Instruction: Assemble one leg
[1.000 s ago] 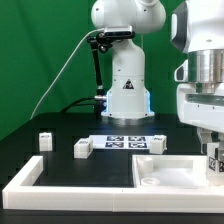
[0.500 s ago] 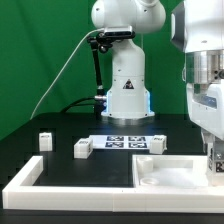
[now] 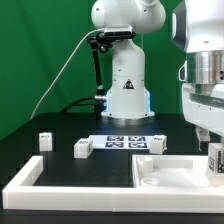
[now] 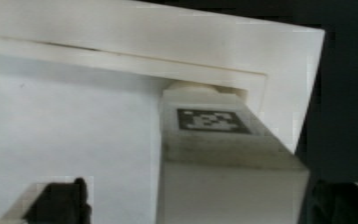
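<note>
One white Franka arm reached down at the exterior view's right edge, its gripper [image 3: 214,158] poised over the large flat white square panel with raised rim [image 3: 160,172]. Between its open fingers was the leg [image 3: 215,160], a short white plastic post, square in section, with a black-and-white tag on its side. In the wrist view that post [image 4: 224,150] stood against the panel's smooth matte surface [image 4: 69,120], beside a raised ridge. Three similar small white tagged posts [image 3: 44,141] [image 3: 82,148] sat apart on the black table [image 3: 60,160], near the marker board [image 3: 133,143]. A long white L-shaped bar [image 3: 40,178] lay in front.
</note>
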Robot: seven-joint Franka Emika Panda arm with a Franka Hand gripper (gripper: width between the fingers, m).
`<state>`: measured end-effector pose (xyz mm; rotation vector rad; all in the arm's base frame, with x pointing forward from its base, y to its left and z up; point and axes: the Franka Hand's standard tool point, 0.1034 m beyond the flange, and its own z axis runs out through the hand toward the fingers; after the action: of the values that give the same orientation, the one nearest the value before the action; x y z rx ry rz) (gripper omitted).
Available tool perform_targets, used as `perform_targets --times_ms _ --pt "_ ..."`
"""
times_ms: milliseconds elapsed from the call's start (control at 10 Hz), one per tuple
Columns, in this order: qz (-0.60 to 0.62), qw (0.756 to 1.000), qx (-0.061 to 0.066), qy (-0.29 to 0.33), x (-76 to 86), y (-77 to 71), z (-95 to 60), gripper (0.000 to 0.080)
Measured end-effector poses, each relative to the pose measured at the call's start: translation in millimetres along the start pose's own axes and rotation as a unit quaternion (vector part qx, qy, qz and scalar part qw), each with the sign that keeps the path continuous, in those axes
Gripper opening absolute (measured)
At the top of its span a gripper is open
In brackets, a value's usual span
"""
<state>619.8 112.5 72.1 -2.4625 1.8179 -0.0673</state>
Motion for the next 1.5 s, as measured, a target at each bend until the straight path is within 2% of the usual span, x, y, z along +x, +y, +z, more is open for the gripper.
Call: perform_targets --times_ms 100,300,500,700,900,1000,1400,1500 --pt "-0.056 0.998 -0.005 -0.003 -1.8 0.9 0.2 0.0646" --pt "-0.154 0.988 -0.004 -0.003 -3.0 0.6 0.1 0.0646" --pt "-0.264 0.965 -0.005 -0.001 -7.2 -0.7 -0.1 0.0648" --pt "-0.365 0.931 -0.006 -0.002 -3.8 -2.3 -2.0 0.0648" --pt "-0.446 0.895 -0.012 -0.004 -3.2 -3.6 -2.5 0.0648" --pt "-0.494 0.869 -0.016 -0.002 -3.3 -3.6 -2.0 0.0648" --pt "-0.602 0.798 -0.025 0.004 -6.9 -4.0 -2.7 0.0648" --pt "-0.613 0.789 -0.025 0.008 -7.6 -5.6 -3.5 0.0534"
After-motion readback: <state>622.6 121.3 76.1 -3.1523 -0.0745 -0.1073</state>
